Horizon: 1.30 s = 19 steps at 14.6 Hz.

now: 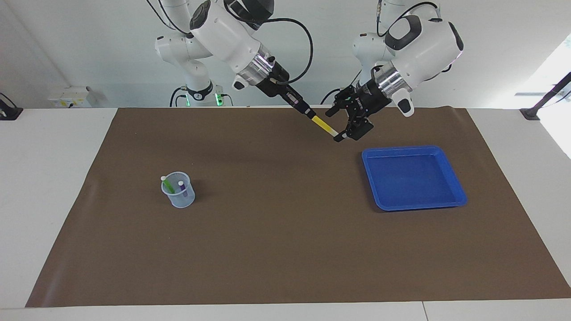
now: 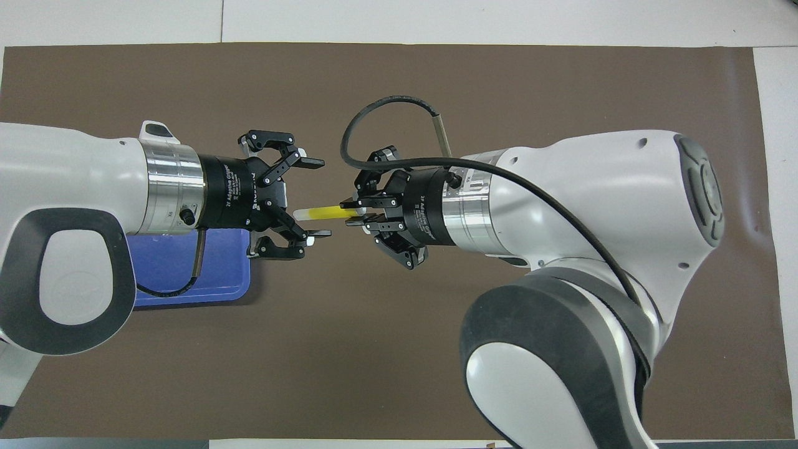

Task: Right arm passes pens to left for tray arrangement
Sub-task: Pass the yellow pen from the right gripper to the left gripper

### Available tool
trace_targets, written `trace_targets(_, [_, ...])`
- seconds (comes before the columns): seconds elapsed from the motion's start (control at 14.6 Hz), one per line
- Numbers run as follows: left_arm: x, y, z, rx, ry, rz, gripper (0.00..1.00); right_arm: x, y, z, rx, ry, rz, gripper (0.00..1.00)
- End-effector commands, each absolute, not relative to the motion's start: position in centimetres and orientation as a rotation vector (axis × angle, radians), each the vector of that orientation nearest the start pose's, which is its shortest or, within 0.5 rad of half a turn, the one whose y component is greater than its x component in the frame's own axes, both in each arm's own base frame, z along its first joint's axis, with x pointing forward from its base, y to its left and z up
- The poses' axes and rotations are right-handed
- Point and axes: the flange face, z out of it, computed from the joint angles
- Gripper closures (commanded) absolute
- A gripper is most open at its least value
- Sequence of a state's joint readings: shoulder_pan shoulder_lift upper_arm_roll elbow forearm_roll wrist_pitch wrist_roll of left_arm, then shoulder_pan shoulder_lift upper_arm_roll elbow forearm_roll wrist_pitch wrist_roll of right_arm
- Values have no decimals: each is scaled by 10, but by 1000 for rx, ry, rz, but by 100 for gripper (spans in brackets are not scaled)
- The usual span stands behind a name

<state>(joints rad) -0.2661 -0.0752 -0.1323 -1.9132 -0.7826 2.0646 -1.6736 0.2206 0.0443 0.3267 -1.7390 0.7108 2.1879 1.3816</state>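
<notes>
The right gripper (image 1: 307, 111) is clamped on the yellow marker pen (image 2: 324, 212), held in the air over the brown mat (image 1: 285, 249). The pen's pale end sits between the spread fingers of the left gripper (image 2: 315, 198), which has not closed on it. The blue tray (image 1: 415, 178) lies empty nearby. The green pen (image 1: 167, 184) and purple pen (image 1: 182, 186) stand in the mesh cup (image 1: 178, 196).

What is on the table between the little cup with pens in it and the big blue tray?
Nothing: only bare brown mat lies between the pale blue mesh cup and the shallow square bright-blue plastic tray, as the facing view shows.
</notes>
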Motion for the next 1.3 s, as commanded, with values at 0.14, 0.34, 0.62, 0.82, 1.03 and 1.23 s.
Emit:
trace_targets(0.14, [494, -250, 563, 1755, 1761, -660, 27, 515, 340, 594, -2016, 1309, 415, 100])
trace_targets(0.34, [495, -247, 563, 1761, 1764, -675, 28, 515, 340, 594, -2018, 1305, 414, 100])
trace_targets(0.62, [495, -246, 564, 1759, 1764, -672, 33, 515, 340, 594, -2020, 1302, 413, 100])
trace_targets(0.82, [495, -246, 564, 1759, 1764, -672, 44, 515, 339, 594, -2020, 1302, 411, 100])
trace_targets(1.03, [495, -246, 563, 1767, 1758, -670, 69, 515, 339, 594, -2020, 1303, 412, 100])
trace_targets(1.23, [496, -245, 564, 1768, 1753, -665, 100, 515, 339, 592, -2027, 1300, 409, 100])
